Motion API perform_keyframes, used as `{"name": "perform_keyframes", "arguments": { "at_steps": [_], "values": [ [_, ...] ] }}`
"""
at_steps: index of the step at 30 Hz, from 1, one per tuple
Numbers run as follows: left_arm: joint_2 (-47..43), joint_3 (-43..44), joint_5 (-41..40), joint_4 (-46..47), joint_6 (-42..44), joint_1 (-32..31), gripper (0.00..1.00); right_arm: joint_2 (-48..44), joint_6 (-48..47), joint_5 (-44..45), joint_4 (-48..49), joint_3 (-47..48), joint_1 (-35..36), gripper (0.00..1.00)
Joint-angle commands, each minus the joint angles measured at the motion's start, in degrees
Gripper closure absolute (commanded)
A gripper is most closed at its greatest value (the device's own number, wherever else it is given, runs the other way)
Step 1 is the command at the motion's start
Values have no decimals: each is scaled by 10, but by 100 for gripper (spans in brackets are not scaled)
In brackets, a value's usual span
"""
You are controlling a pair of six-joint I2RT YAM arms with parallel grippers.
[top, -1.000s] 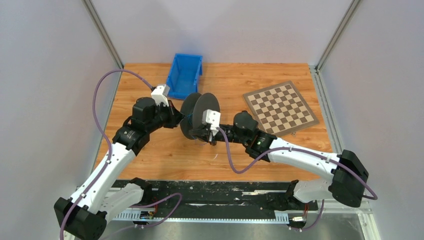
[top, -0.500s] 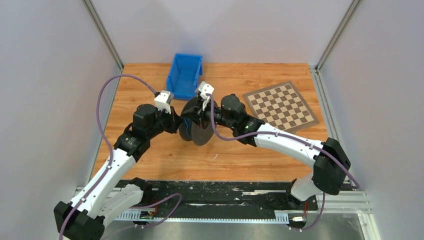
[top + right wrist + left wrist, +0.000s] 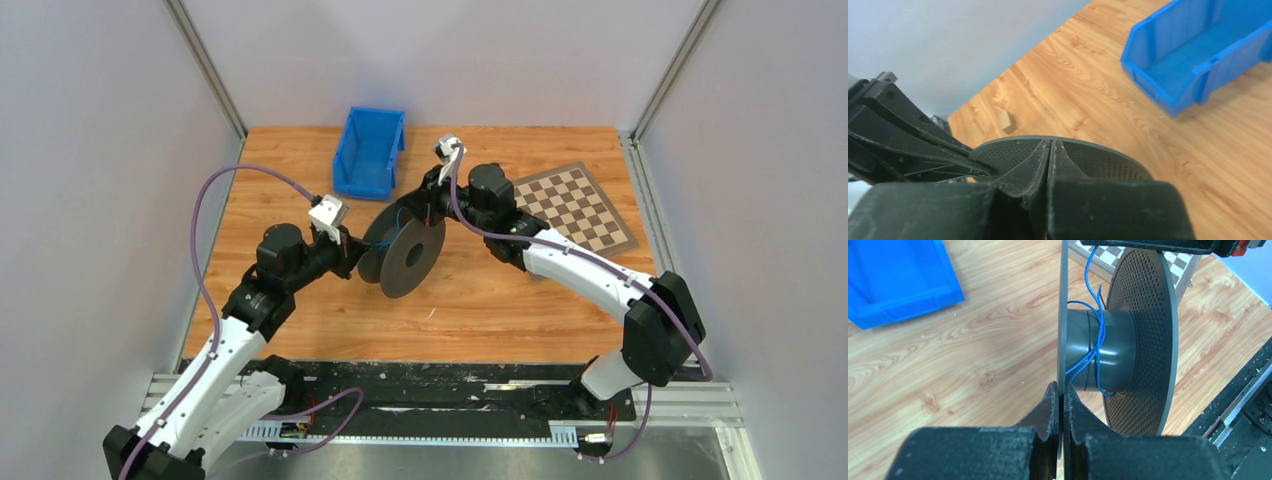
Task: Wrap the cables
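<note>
Within the last second the right jaws have travelled from the near side of the spool [image 3: 410, 262], over its top, to the far side, and they now stand just above its upper rim. The left jaws have kept their place. They are closed on the edge of the thin flange, which stands between them, and they hold the spool upright above the worktop [image 3: 500, 310].

The right jaws are shut tight. No wire can be seen between their tips in the wrist view, but one blue strand rises from the hub straight to them, so I judge that they pinch the free end.

The cable [image 3: 1096, 335] lies just ahead of the left jaws, in a few loose, crossing turns around the hub [image 3: 1115, 352].

This sweep probably laid about half a turn more. The winding seems to be at an early stage, and the turns look slack.
</note>
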Motion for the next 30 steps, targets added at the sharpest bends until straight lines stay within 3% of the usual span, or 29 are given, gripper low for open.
{"name": "perform_keyframes", "arguments": {
  "at_steps": [1, 7, 17, 23, 30],
  "values": [
    [-33, -3, 24, 114, 25, -1, 100, -24, 84, -57, 2, 0, -20, 100],
    [-52, -15, 45, 158, -18, 2, 100, -60, 176, -133, 124, -94, -75, 100],
    [-65, 4, 118, 190, -140, 31, 100, -113, 234, -226, 273, -196, -133, 100],
    [-56, -19, 125, 277, -280, 38, 100, -133, 283, -235, 372, -232, -143, 100],
    [-57, -19, 89, 331, -358, 41, 100, -152, 340, -217, 458, -276, -157, 100]
  ]
}}
